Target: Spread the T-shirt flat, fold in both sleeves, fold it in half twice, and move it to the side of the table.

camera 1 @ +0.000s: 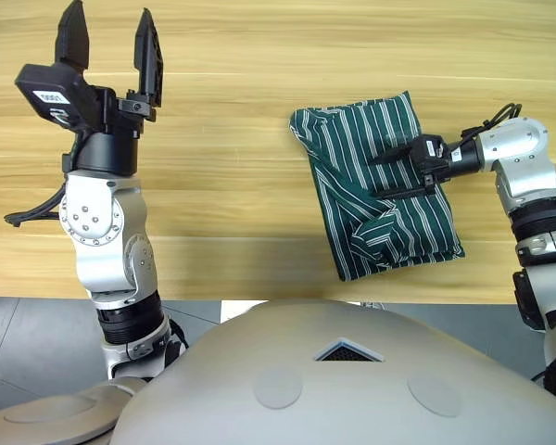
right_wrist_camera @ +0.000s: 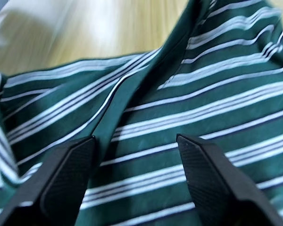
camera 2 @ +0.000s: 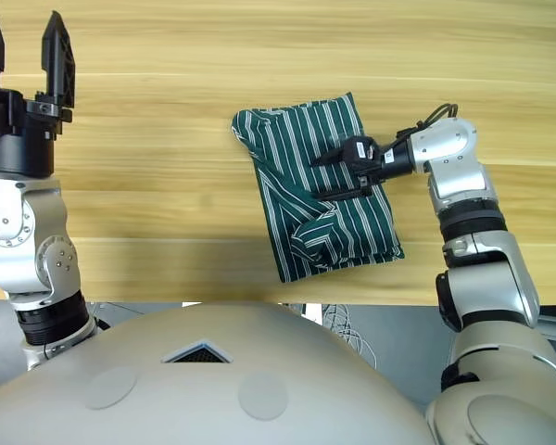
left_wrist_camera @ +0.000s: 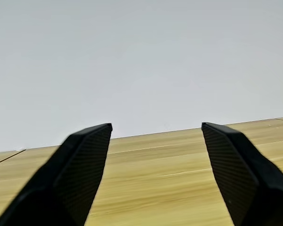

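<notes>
T-shirt [camera 1: 352, 139] lies folded beneath the right gripper [camera 1: 378, 178], fingers spread (left gripper [camera 1: 109, 19] likewise).

T-shirt [camera 1: 352, 148]: soft striped cloth, matt, creased. Surface [camera 1: 259, 56]: light wood, smooth, faint satin sheen. Left pincer [camera 1: 109, 37] and right pincer [camera 1: 375, 178]: black matt plastic, pads [right_wrist_camera: 68, 176] finely textured, rough.

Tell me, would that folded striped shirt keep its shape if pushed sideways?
Probably not: the T-shirt looks soft and floppy, its folds rumpled. It seems light, so the open right hand over it could slide it, though layers may bunch.
</notes>
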### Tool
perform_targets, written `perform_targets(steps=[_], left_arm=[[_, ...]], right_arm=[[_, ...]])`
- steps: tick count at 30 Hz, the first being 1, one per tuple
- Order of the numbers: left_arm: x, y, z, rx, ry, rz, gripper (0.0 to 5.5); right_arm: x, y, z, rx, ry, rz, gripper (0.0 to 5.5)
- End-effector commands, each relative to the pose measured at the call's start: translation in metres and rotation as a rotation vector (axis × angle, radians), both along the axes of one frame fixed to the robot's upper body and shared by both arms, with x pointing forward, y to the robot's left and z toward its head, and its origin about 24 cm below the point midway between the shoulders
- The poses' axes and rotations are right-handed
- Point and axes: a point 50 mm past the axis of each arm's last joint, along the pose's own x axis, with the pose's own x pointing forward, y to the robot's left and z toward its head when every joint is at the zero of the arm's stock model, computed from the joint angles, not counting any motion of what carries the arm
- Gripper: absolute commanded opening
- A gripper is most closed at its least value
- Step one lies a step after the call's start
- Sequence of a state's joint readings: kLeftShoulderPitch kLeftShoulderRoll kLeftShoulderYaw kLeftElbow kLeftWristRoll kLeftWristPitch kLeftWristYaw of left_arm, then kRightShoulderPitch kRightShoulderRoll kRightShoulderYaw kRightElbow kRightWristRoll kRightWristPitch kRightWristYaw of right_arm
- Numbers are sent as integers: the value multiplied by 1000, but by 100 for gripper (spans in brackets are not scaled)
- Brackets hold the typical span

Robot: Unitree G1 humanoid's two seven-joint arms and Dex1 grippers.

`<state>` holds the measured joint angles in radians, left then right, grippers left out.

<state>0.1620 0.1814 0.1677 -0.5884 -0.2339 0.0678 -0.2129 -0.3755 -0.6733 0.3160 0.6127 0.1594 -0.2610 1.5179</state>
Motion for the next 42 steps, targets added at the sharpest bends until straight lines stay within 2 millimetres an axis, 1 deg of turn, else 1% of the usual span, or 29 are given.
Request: perform_targets(steps=[1, 4, 6, 9, 11, 13, 15, 18, 21, 26, 31, 38, 42], left_arm=[[-2, -2, -2, 2, 23, 12, 343], [-2, -3, -4, 2, 29, 10, 343], [-2, -4, -5, -2, 34, 12, 343], [-2, -5, -6, -7, 40, 10, 343], [-2, -6, -6, -10, 42, 9, 343], [-2, -6, -6, -10, 43, 7, 343], [-1, -5, -6, -9, 43, 7, 343], [-1, -5, -6, -9, 44, 6, 343], [0, -6, -6, -7, 46, -2, 343], [0, -7, -7, -7, 47, -6, 343], [1, -8, -7, -7, 48, -14, 343], [1, -10, -8, -11, 53, -21, 343], [1, -9, -7, -12, 52, -24, 343]], right_arm=[[20, -22, 34, -27, -92, -40, 322], [26, -33, 66, 7, -157, -45, 322], [25, -38, 75, 6, -173, -42, 322], [10, -43, 63, -57, -118, -8, 322], [-6, -37, 53, -84, -86, 65, 322], [-18, -29, 50, -93, -75, 138, 322], [-23, -25, 50, -107, -72, 179, 322], [-26, -21, 50, -96, -62, 193, 322], [-26, -14, 43, -94, -57, 200, 322], [-21, -3, 34, -104, -70, 197, 322], [-24, 1, 26, -141, -80, 214, 322], [-27, 9, 22, -129, -104, 223, 322], [-29, 16, 24, -99, -132, 224, 322]])
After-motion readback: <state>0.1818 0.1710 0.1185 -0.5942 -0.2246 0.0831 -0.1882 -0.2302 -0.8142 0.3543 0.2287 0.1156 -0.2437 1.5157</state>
